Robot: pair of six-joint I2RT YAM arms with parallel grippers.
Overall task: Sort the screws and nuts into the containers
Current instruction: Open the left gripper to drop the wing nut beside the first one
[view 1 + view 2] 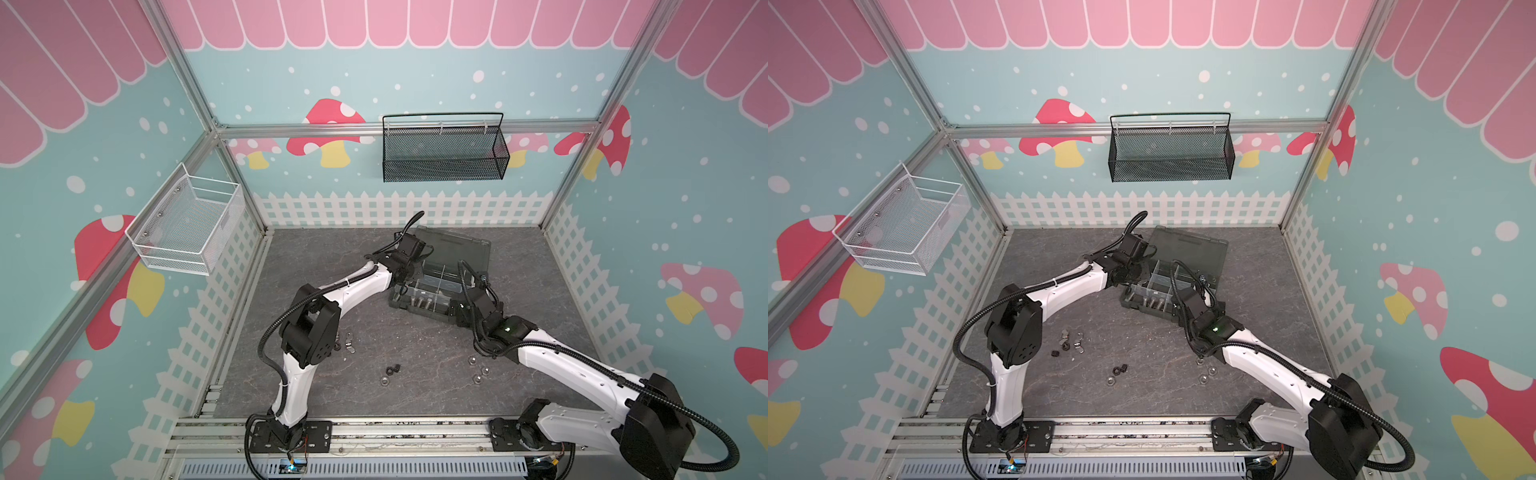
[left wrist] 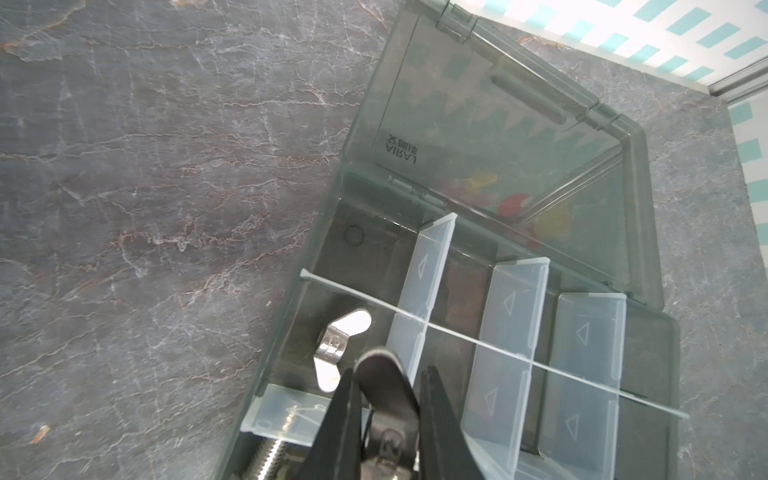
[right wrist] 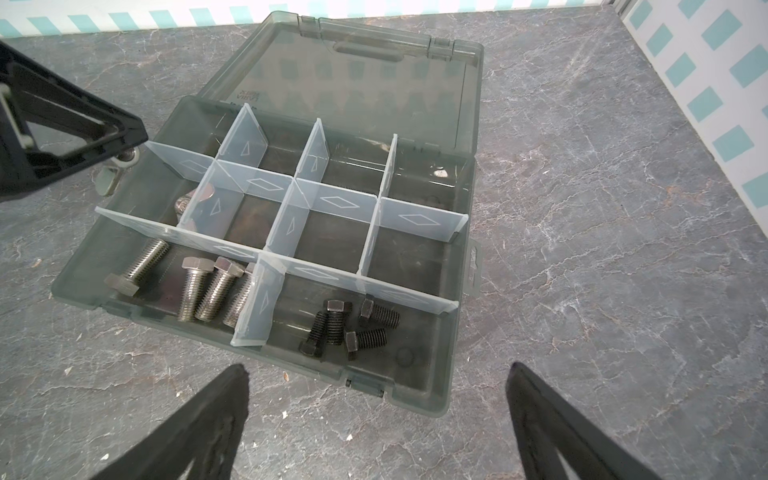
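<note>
Three silver nuts (image 1: pixel 477 378) are lying loose on the grey mat (image 1: pixel 415 345) nearest the front, beside the right arm. Left of them two black nuts (image 1: pixel 394 368) are touching, with one more silver nut (image 1: pixel 386 379) just beside. Further left, a cluster (image 1: pixel 1069 343) of wing nuts and black nuts is sitting by the left arm's elbow, which is partly covering it in a top view, so it is too small to count surely. Both top views are hiding the fingertips under the wrists. The right claw (image 3: pixel 376 370) is hanging spread wide and empty at the near wall of the organiser box (image 3: pixel 328 245). In the box's near row, four silver screws (image 3: pixel 193 286) are lying in one compartment, the fourth half hidden behind a clear divider (image 3: pixel 257 307). Four black screws (image 3: pixel 365 338) are lying in the compartment beside it. One wing nut (image 2: pixel 340 340) is resting in an end compartment of the middle row, only a blur behind plastic in the right wrist view. Over that end the left claw (image 2: pixel 389 370) is clenching a second wing nut (image 2: pixel 386 382), which is covering most of the gap between its fingers. Beyond, the smoky lid (image 3: pixel 353 87) is lying open on the mat. A black mesh basket (image 1: pixel 444 158) is hanging on the back wall and a white wire basket (image 1: pixel 187 224) on the left wall.
</note>
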